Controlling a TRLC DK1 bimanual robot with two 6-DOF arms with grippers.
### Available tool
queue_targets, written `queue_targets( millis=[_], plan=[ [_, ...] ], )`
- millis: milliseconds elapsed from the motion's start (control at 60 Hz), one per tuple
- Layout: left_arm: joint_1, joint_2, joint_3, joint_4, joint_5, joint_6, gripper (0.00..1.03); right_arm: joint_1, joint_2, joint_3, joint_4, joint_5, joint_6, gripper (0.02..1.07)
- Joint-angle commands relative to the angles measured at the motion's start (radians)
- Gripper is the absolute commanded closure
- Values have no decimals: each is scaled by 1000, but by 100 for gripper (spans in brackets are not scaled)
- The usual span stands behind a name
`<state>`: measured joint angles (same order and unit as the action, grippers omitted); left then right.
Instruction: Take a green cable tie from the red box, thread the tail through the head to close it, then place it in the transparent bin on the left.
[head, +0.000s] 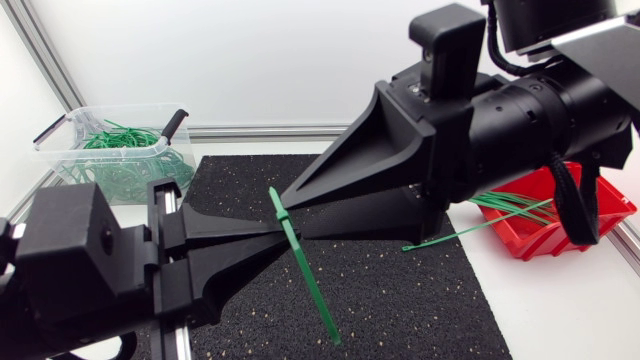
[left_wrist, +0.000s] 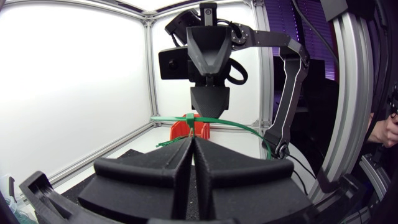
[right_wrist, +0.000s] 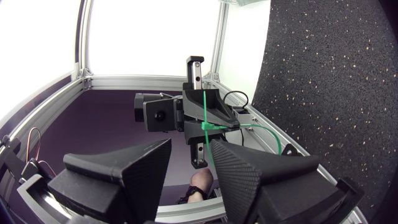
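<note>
– Black wedge fingers nearest the viewer: whose are they?

– The left tool (head: 283, 236), coming in from the near left corner. Its two fingers are pressed together on a green cable tie (head: 307, 276), gripping it a little way below its upper end.

– Which way does the tie lie?

– Seen from above, it is a straight strip on a slant. The short end points up and towards the far left. The long end runs down towards the near right, above a black speckled mat (head: 400, 300). From the left wrist, one end bends downward.

– And the other arm?

– The right tool (right_wrist: 191, 146) reaches in from the far right and faces the left one. Its fingers stand apart, with the tie's short end in the gap ahead. I cannot tell whether either finger touches it.

– What lies further back?

– On the white desk (head: 560, 310), a red box (head: 615, 205) sits at the right, and a loose tie (head: 470, 229) pokes out of it across the mat's edge. At the far left stands the transparent bin (head: 62, 158), holding a tangle of green ties (head: 125, 150).
</note>
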<state>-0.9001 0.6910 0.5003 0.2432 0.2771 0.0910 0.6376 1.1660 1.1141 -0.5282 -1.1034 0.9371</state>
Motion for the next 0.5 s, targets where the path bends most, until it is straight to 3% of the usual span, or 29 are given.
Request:
queue_targets(
  millis=[0, 483],
  plan=[
    [-2, -7, -23, 8, -15, 64, 99, -15, 35, 30, -29, 2, -66, 53],
    [-56, -11, -31, -38, -107, 245, 99, -32, 126, 85, -64, 4, -231, 55]
  ],
)
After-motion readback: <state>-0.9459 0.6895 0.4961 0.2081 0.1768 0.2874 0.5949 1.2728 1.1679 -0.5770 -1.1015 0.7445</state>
